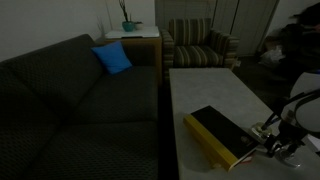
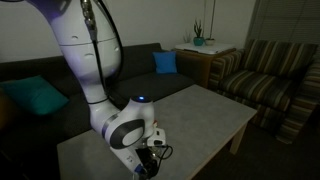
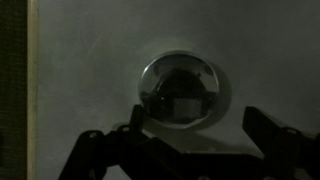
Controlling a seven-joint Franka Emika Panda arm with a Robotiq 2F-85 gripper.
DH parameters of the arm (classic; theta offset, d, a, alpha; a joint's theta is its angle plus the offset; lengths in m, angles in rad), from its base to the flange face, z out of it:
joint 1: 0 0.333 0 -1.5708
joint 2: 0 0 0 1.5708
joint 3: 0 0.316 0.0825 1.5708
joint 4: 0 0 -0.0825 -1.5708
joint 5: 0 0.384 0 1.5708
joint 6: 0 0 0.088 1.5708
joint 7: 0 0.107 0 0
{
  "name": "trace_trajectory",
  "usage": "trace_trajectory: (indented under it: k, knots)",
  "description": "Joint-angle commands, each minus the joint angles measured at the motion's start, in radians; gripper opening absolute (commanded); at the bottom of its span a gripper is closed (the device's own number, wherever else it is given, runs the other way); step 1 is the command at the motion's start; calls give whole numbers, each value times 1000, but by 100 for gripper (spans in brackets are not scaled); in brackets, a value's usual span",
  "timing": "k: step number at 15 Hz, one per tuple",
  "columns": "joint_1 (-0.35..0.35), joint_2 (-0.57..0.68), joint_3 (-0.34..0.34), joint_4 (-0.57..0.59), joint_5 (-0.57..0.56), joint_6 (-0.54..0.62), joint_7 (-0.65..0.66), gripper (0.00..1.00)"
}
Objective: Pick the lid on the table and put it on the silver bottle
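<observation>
Now, step: the hand [image 3: 190, 150] hangs low over the worktop [image 3: 90, 70], lined up above a round shiny thing; nothing is lifted yet

Hand: released, fingers [image 3: 100, 155] spread wide to either side of the wrist view, gripping nothing; probably parted like this so they can drop around a rim

Round thing: in the wrist view a shiny silver circle [image 3: 180, 90] with a dark mirrored face sits just beyond the fingers, flat on the pale speckled worktop; I cannot tell from here whether it is the lid or the top of the silver bottle (the light is dim)

Exterior views: the arm [image 2: 95, 50] bends down at the near end of the worktop; its hand [image 1: 275, 135] sits just beside a black-and-yellow book [image 1: 222, 135]; the small silver things are hidden or too dark to find there

Surroundings: a dark sofa [image 1: 70, 100] with a blue cushion [image 1: 112, 58] runs along the worktop; a striped armchair [image 1: 200, 45] stands beyond

Next: a straight descent seems called for, then closing on the rim
</observation>
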Motion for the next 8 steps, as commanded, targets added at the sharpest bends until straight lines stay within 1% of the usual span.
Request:
trace_trajectory:
  k: [1, 3, 6, 8]
  knots:
    - [-19, 65, -49, 16, -3, -23, -33, 100]
    - [-10, 67, -55, 2, -7, -34, -34, 100]
    - [-2, 67, -67, 19, -13, -93, -39, 100]
    - [-23, 70, -66, 39, -29, -127, -74, 100]
